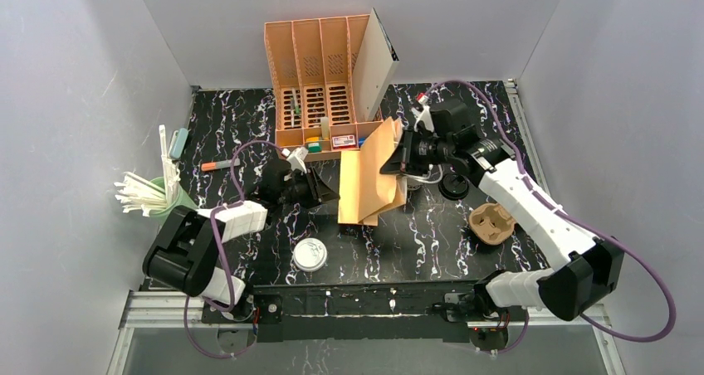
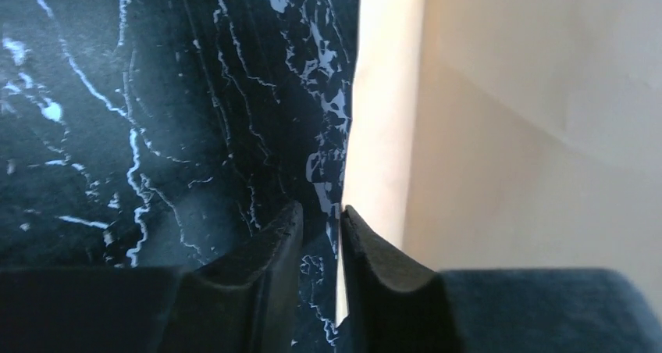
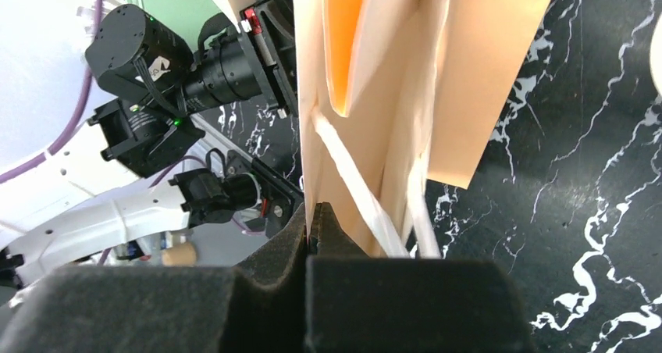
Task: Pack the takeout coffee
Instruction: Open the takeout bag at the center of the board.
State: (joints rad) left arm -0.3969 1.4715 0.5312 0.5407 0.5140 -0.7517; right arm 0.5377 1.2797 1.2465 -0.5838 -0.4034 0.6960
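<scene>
Two robot arms work a brown paper bag (image 1: pixel 365 184) open near the middle of the marbled black surface (image 1: pixel 415 242), toward its far edge, in the bag-opening step of packing the takeout coffee. The right gripper (image 3: pixel 316 212) is clamped tight on the bag's rim by the paper handles. The left gripper (image 2: pixel 322 216) has its fingers narrowly apart, with the bag's left edge running into the gap. The black lid (image 1: pixel 454 186) sits outside the bag on the surface, just to its right beside the right arm; where the white cup is cannot be made out clearly. Judging by this, the next move calls for spreading the mouth wide enough to take the cup upright.
</scene>
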